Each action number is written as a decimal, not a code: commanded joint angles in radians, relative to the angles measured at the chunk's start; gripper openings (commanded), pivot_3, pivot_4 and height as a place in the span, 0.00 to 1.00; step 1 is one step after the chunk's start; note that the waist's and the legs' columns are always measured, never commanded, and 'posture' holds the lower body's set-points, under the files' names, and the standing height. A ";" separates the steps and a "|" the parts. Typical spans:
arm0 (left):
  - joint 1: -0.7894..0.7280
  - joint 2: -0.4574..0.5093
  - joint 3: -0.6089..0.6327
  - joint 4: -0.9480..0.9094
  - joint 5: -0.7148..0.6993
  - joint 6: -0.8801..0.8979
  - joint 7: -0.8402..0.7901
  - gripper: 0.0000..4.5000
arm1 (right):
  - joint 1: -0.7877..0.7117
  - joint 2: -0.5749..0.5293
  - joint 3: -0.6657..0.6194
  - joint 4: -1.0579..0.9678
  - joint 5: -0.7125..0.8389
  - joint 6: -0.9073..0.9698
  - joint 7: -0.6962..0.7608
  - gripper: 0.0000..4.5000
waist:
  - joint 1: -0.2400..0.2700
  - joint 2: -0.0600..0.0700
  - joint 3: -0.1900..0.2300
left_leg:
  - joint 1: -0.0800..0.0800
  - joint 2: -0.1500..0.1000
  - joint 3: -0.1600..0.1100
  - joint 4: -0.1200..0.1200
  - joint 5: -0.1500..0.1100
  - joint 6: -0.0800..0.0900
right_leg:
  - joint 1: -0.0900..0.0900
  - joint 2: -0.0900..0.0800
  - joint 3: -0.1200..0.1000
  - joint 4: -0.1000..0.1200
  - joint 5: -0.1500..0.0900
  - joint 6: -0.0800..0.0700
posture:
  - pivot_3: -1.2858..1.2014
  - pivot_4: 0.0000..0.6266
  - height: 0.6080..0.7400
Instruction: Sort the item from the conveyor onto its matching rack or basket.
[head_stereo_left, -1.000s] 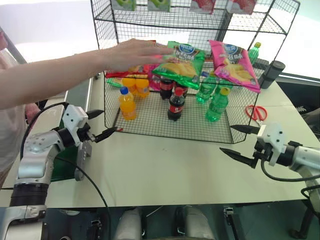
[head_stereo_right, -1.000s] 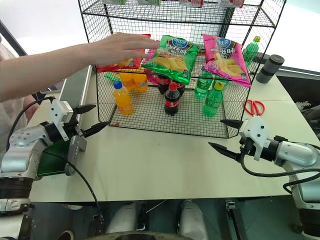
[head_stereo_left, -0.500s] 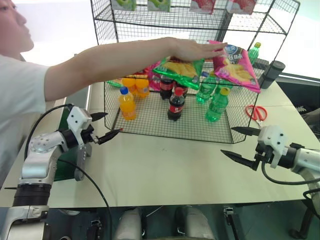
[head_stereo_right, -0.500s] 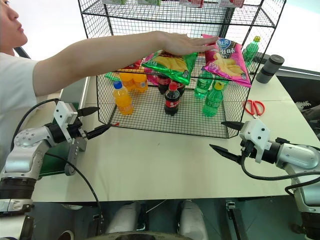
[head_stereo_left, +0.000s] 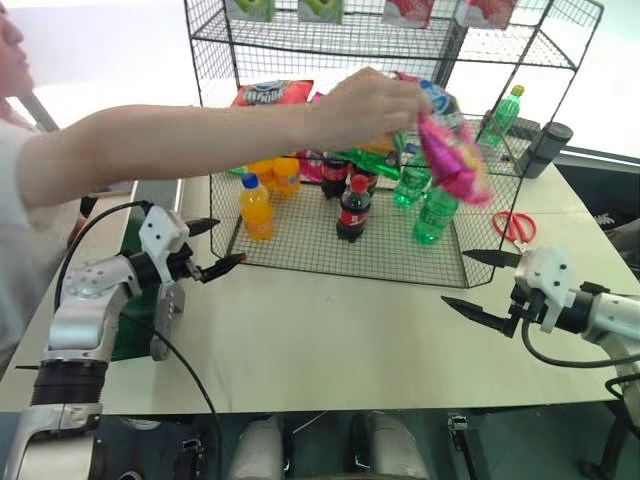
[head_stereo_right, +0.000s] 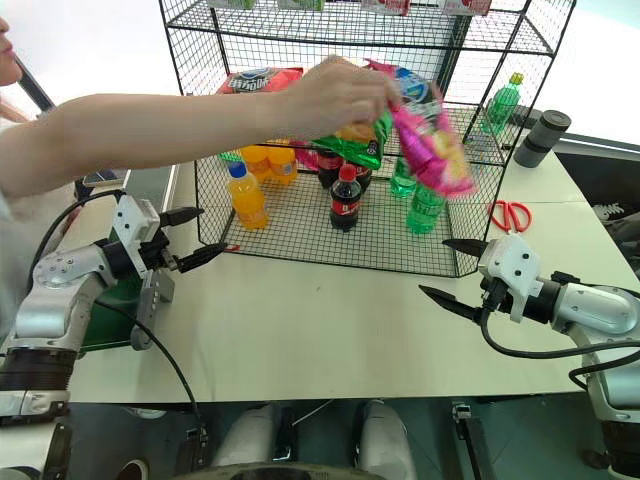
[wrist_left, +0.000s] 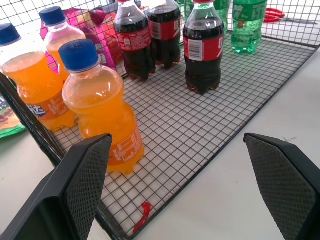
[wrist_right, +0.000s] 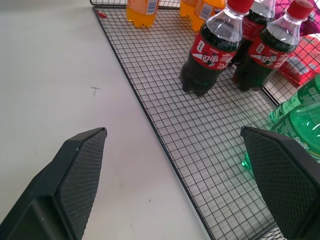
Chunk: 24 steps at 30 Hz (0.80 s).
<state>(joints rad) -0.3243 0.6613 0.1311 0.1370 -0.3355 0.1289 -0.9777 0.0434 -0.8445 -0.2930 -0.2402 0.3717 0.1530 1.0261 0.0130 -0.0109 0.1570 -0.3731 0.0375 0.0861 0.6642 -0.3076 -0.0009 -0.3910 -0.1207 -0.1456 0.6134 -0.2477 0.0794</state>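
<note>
Two grippers I see spread wide, empty: left gripper near rack left corner, right gripper over bench. Person's hand holds pink chip bag above rack's far right.

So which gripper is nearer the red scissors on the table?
Right. The right gripper, open, hovers just in front of the scissors; the left gripper, also open, is across the table by the rack's near left corner.

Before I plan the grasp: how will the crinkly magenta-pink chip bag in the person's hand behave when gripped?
The crinkly magenta-pink chip bag probably flops: it hangs bent from the person's hand. Likely light, since it is lifted by one edge. Its glossy film may slip.
</note>
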 joint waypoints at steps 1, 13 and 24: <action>-0.005 -0.003 0.004 -0.009 0.001 -0.006 0.010 1.00 | -0.004 -0.016 -0.024 -0.016 -0.001 -0.024 0.001 0.99 | -0.001 0.000 0.000 | 0.000 0.000 0.000 0.000 0.000 0.000 | 0.000 0.000 0.000 0.000 0.000 0.000 | 0.52 0.24 1.00; -0.003 -0.019 0.001 -0.043 0.000 0.019 0.034 1.00 | -0.039 -0.015 -0.007 0.013 -0.012 -0.039 0.000 0.99 | -0.001 0.000 0.000 | 0.000 0.000 0.000 0.000 0.000 0.000 | 0.000 0.000 0.000 0.000 0.000 0.000 | 0.52 0.24 1.00; 0.059 -0.020 0.024 -0.075 0.015 -0.024 0.072 1.00 | -0.163 -0.004 0.081 0.105 -0.042 -0.075 0.020 0.99 | -0.001 0.000 0.000 | 0.000 0.000 0.000 0.000 0.001 -0.002 | 0.000 0.000 0.000 0.000 0.000 0.000 | 0.52 0.24 1.00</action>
<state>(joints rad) -0.2642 0.6285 0.1321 0.0793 -0.3265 0.1358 -0.9135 -0.1051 -0.8443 -0.2073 -0.1429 0.3341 0.1091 1.0399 0.0123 -0.0110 0.1569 -0.3729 0.0376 0.0860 0.6645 -0.3066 -0.0026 -0.3909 -0.1205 -0.1456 0.6137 -0.2477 0.0794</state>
